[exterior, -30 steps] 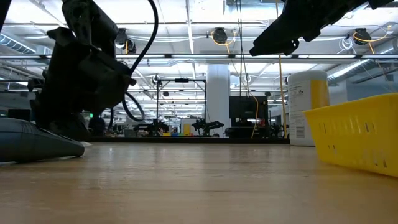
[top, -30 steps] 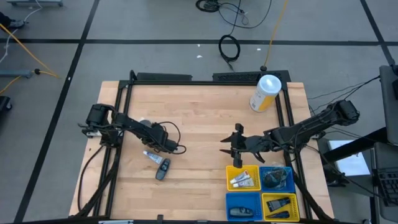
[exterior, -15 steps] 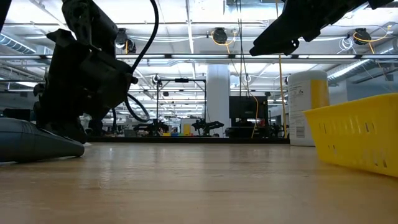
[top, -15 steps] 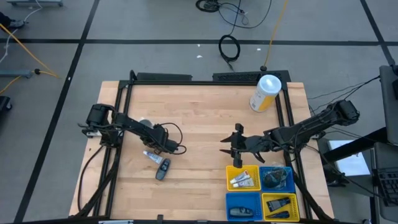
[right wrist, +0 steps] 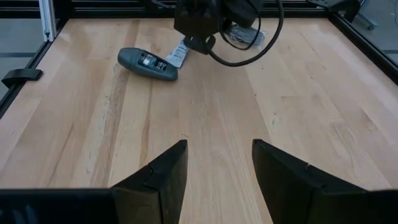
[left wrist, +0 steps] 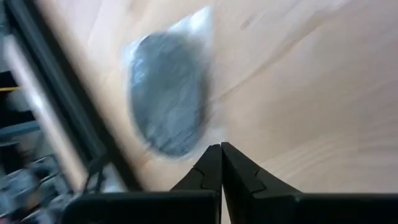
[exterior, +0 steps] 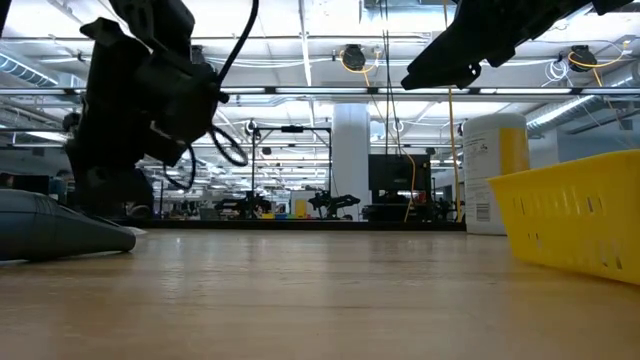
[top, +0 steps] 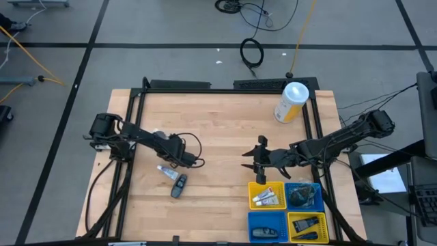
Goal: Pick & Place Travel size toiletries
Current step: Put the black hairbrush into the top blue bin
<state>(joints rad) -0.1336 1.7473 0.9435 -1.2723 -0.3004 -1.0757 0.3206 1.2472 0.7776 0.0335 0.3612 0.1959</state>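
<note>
Left hand is pressed together on nothing; wrapped round piece at its 11 o'clock got missed, so it'd carry nothing. Right hand hangs spread.

Wood table: canister, bins, toiletries.

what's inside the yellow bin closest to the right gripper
The yellow bin, just below the right gripper in the high view, holds small white tubes lying side by side. Anything beneath them is covered and cannot be seen.
</note>
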